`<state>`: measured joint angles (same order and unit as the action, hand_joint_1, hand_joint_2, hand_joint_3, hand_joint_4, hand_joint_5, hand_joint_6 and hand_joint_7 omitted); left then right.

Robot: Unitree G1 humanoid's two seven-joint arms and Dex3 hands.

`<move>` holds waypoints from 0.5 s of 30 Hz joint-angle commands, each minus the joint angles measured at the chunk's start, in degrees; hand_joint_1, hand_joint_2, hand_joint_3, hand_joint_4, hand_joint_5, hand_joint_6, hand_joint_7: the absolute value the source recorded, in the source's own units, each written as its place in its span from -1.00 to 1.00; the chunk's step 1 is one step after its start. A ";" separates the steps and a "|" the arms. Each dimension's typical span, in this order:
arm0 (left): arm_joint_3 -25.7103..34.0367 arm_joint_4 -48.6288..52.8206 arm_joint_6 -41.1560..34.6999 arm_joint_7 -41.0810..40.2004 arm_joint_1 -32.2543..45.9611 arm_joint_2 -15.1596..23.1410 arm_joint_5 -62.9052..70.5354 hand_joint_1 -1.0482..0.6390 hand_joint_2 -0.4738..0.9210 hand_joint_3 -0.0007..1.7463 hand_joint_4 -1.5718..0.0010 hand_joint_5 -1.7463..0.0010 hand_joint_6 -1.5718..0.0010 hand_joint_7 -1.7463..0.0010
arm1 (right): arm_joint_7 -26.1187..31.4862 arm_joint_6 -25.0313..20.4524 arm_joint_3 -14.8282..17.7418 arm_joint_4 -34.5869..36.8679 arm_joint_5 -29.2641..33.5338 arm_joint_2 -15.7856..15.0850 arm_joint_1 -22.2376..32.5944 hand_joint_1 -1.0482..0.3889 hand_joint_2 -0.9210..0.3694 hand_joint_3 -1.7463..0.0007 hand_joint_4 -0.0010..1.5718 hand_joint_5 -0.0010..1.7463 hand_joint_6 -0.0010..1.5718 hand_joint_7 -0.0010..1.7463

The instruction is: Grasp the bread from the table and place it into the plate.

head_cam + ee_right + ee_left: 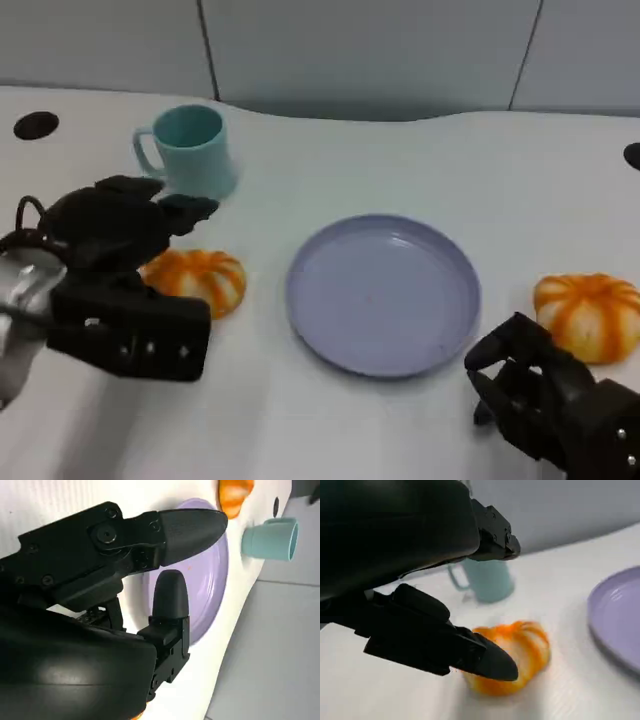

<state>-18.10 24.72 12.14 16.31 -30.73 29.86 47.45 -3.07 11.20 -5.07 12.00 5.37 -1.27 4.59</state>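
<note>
Two orange, pumpkin-shaped breads lie on the white table. The left bread [200,280] [515,655] sits left of the lavender plate [385,295] [620,615], and my left hand [115,255] [420,580] hovers right at it with fingers spread, one fingertip [490,662] in front of the bread; nothing is in its grip. The right bread [590,315] lies to the right of the plate. My right hand [540,395] [150,580] is low, just in front of that bread, fingers nearly closed and empty. The right wrist view shows the plate [210,580] and the left bread [232,497] beyond the fingers.
A teal mug [190,150] [487,580] [270,540] stands behind the left bread, close to my left hand. Dark round holes [36,125] mark the table's far corners. A grey wall rises behind the table's back edge.
</note>
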 commanded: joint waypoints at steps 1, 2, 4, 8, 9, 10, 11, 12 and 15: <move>-4.52 14.24 -1.05 -0.86 -7.63 -3.28 0.66 -0.73 0.99 -0.99 1.00 1.00 0.86 1.00 | -0.04 0.18 0.38 -0.86 -0.04 -0.88 0.88 0.05 -1.00 0.61 -0.24 1.00 -0.53 1.00; -5.61 17.55 -1.77 -0.84 -9.25 -4.45 0.83 -0.73 0.99 -0.99 1.00 1.00 0.87 1.00 | 0.00 0.01 0.39 -1.17 -0.06 -0.87 1.13 0.05 -1.00 0.61 -0.23 1.00 -0.53 1.00; -7.45 23.31 -2.50 -1.83 -11.77 -6.38 1.01 -0.71 0.98 -1.00 1.00 1.00 0.86 0.99 | -0.09 -0.49 0.40 -1.80 -0.23 -0.85 1.48 0.03 -1.00 0.61 -0.23 1.00 -0.53 1.00; -9.80 29.96 -2.27 -4.18 -14.61 -8.07 0.45 -0.68 0.94 -1.00 0.98 0.99 0.84 0.99 | -0.38 -1.03 0.41 -2.44 -0.58 -0.86 1.76 0.03 -1.00 0.61 -0.21 1.00 -0.53 1.00; -10.94 33.55 -2.37 -6.31 -15.33 -9.42 0.99 -0.68 0.94 -1.00 0.98 0.99 0.83 0.99 | -0.33 -1.11 0.38 -2.62 -0.45 -0.93 1.86 0.03 -1.00 0.61 -0.21 1.00 -0.53 1.00; -11.88 36.46 -2.39 -8.04 -15.95 -10.47 1.34 -0.67 0.90 -1.00 0.96 0.98 0.82 0.98 | -0.30 -1.18 0.36 -2.77 -0.35 -0.98 1.93 0.03 -1.00 0.61 -0.22 1.00 -0.54 1.00; -12.80 39.55 -2.53 -9.73 -16.54 -11.78 1.62 -0.66 0.89 -1.00 0.96 0.98 0.82 0.98 | -0.51 -0.72 0.44 -2.65 -0.69 -0.96 2.00 0.03 -1.00 0.61 -0.23 1.00 -0.54 1.00; -13.72 42.35 -2.74 -11.41 -16.99 -13.06 1.92 -0.66 0.87 -1.00 0.95 0.98 0.80 0.98 | -0.65 -0.36 0.53 -2.54 -0.96 -0.95 2.07 0.05 -1.00 0.61 -0.23 1.00 -0.53 1.00; -15.38 47.30 -3.63 -14.26 -17.84 -15.55 1.76 -0.69 0.84 -1.00 0.93 0.97 0.78 0.98 | -0.92 -0.61 0.77 -2.92 -1.58 -0.81 2.43 0.06 -1.00 0.60 -0.23 1.00 -0.53 1.00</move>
<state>-32.12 68.22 9.34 4.31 -47.46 15.86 48.75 -3.75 10.38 -5.36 10.04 4.96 -1.46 6.36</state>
